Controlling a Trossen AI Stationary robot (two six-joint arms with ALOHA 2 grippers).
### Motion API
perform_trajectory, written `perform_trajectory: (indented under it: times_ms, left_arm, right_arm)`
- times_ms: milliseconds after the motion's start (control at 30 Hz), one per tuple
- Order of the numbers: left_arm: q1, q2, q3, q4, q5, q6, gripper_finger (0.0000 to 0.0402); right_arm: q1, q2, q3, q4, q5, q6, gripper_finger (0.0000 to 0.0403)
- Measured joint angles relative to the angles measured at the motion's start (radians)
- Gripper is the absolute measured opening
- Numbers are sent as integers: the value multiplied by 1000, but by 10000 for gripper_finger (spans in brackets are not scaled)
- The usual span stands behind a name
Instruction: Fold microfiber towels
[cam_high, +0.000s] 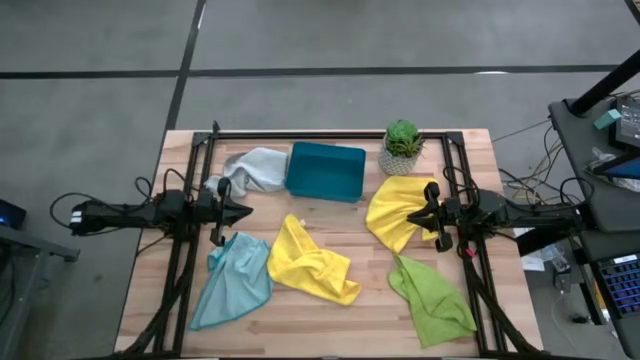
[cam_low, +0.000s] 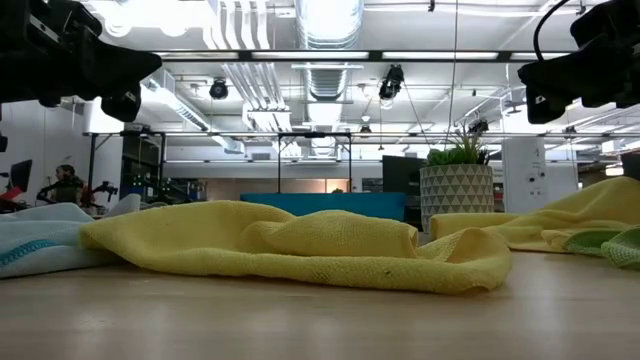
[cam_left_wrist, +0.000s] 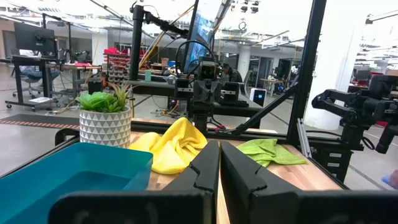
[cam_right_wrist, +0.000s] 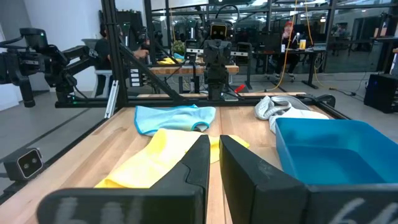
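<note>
A wooden table (cam_high: 330, 310) holds a teal tray (cam_high: 326, 170) at its back middle. 5 loose towels surround the tray: yellow towel (cam_high: 310, 262) in front, light blue towel (cam_high: 235, 280) front-left, lime green towel (cam_high: 432, 298) front-right, second yellow towel (cam_high: 395, 212) right, grey towel (cam_high: 255, 168) touching its left. A potted plant (cam_high: 401, 147) stands right of the tray. Left gripper (cam_high: 243, 211), left of the tray, is closed and empty. Right gripper (cam_high: 412, 218), right of the tray, is closed above the second yellow towel.

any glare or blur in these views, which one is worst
Low view is worst: ceiling lights blow out and the near table is soft. Left wrist view has a washed-out bright patch upper right. High view is evenly lit, with sharp towels.
</note>
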Motion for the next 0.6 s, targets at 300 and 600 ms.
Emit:
perform_trajectory:
  times_ms: [300, 600]
  left_arm:
    - [0, 0, 0, 0, 0, 0, 0]
    - [0, 0, 0, 0, 0, 0, 0]
  right_arm:
    - [0, 0, 0, 0, 0, 0, 28]
    - [0, 0, 0, 13, -2, -4, 28]
